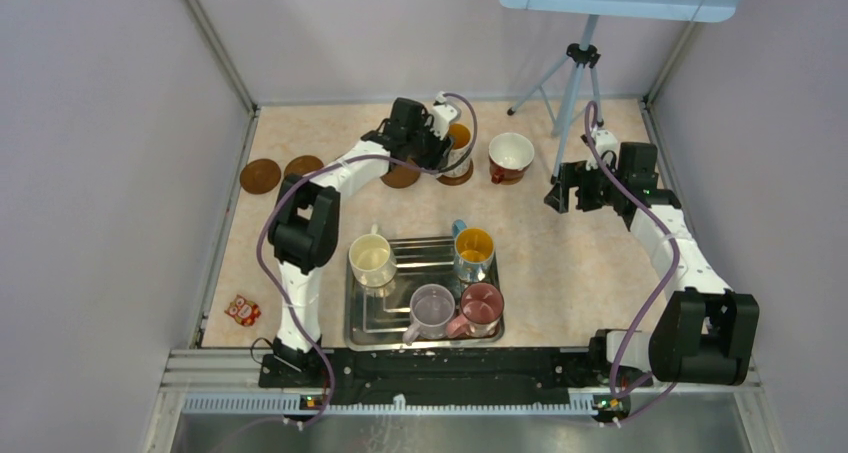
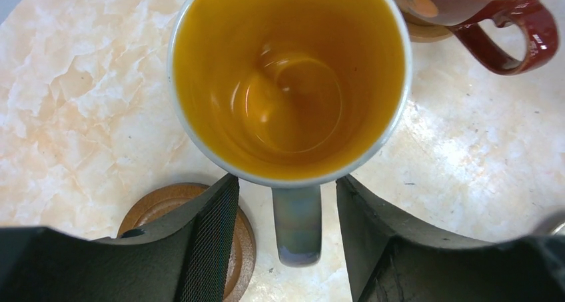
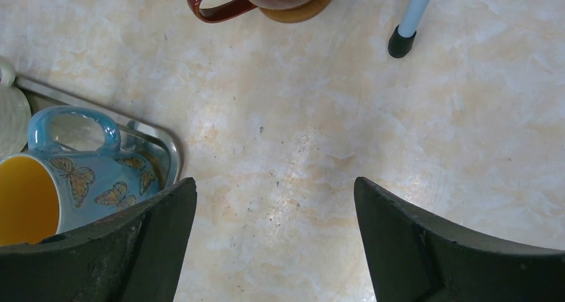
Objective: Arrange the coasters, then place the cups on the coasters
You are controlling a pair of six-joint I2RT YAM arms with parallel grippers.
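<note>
Orange mug stands at 12 o'clock on the counter. In the top view a dark edge under it suggests a coaster, though we cannot be sure. Its handle points to 6 o'clock in the left wrist view, straight into the left pincer. The fingers stand apart on either side with a gap to the handle: released, holding nothing.

We judge this mug set down, so the next move turns on that handle axis. The pincer should back out toward 6 o'clock or lift straight up, since a sideways swing would catch the handle. A bare coaster lies just beside at 7 o'clock, under the left finger. The red mug sits close at 2 o'clock on a tan disc.

Two more coasters lie at 10 o'clock in the top view, on the left arm's side. Four mugs sit in the tray.

Right pincer hangs wide open and empty over bare counter. The blue mug is at its 8 o'clock, so we think it the nearer arm for that one. The counter looks smooth and flat, with room between things.
</note>
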